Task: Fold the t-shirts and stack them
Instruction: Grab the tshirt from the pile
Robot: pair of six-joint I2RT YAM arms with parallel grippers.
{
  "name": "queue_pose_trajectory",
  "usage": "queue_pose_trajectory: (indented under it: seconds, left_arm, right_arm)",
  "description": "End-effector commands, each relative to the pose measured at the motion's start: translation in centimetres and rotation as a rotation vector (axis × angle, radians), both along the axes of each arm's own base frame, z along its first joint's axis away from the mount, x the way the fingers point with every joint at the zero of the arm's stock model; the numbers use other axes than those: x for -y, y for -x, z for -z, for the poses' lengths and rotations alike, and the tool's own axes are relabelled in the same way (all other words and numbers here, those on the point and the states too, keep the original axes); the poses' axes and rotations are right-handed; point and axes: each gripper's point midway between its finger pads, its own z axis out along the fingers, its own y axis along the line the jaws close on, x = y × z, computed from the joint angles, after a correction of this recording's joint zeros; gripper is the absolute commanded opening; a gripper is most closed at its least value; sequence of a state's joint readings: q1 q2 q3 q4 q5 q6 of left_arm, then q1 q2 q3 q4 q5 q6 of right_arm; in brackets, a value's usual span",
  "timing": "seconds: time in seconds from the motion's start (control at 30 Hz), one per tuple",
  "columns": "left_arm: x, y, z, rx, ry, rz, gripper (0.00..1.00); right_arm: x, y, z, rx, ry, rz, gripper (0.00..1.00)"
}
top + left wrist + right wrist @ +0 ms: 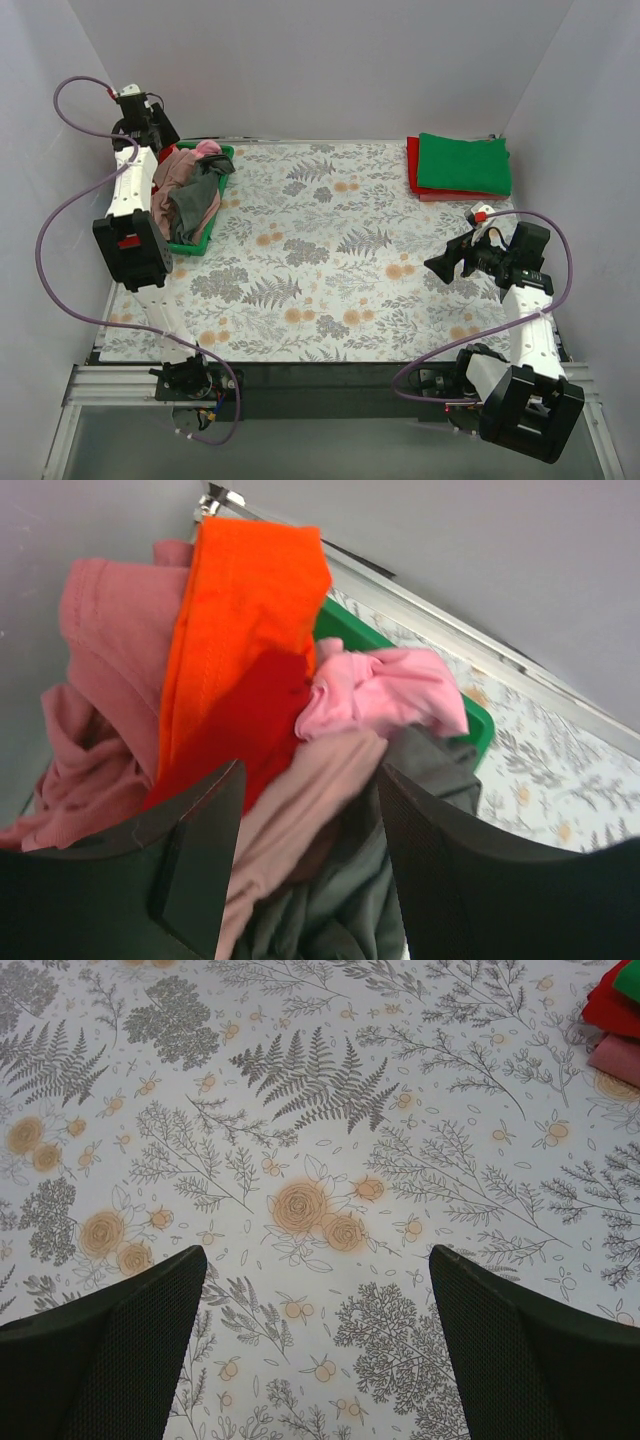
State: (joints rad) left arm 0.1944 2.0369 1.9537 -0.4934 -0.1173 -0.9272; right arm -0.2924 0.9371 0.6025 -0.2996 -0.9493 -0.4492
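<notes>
1. Stack (463,165), far right: three folded tees, green over red over pink.
2. Basket (190,247), far left: one heap (190,195) of unfolded tees, four colours showing: rose, orange, pink, grey.
3. Left gripper (310,770): jaws half open, above heap.
4. Right gripper (318,1252): jaws wide, over table cover (300,1110).

The counter (330,270) wears a floral-and-fern print cover. At its far left corner sits a green basket (192,247) heaped with crumpled t-shirts (190,190); at the far right corner lies a folded stack (462,165), green on top, red and pink beneath
</notes>
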Motion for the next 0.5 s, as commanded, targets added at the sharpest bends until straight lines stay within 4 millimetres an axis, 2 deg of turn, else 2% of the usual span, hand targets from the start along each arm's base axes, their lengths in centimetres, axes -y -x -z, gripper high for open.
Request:
queue_pose_trajectory:
  seconds: [0.0,0.17,0.3,0.4,0.47]
  left_arm:
    - [-2.7,-1.1,-2.4,0.059,-0.063,-0.08,0.55]
    - [-4.8,-2.1,-1.9,0.074,-0.095,-0.183,0.56]
    - [-6.5,-2.2,-1.9,0.086,-0.122,-0.267,0.63]
    - [-6.8,-2.6,-1.6,0.089,-0.119,-0.265,0.64]
    - [-6.7,-2.8,-0.7,0.073,-0.12,-0.251,0.66]
  right_arm:
    - [-0.1,-0.3,-1.4,0.017,-0.014,-0.023,0.98]
    - [-0.1,-0.4,-0.9,-0.014,-0.03,-0.03,0.98]
    - [-0.2,-0.3,-0.8,-0.026,-0.04,-0.036,0.98]
    - [-0.2,-0.3,-0.8,-0.035,-0.048,-0.039,0.99]
    - [-0.2,-0.3,-0.7,-0.042,-0.056,-0.043,0.98]
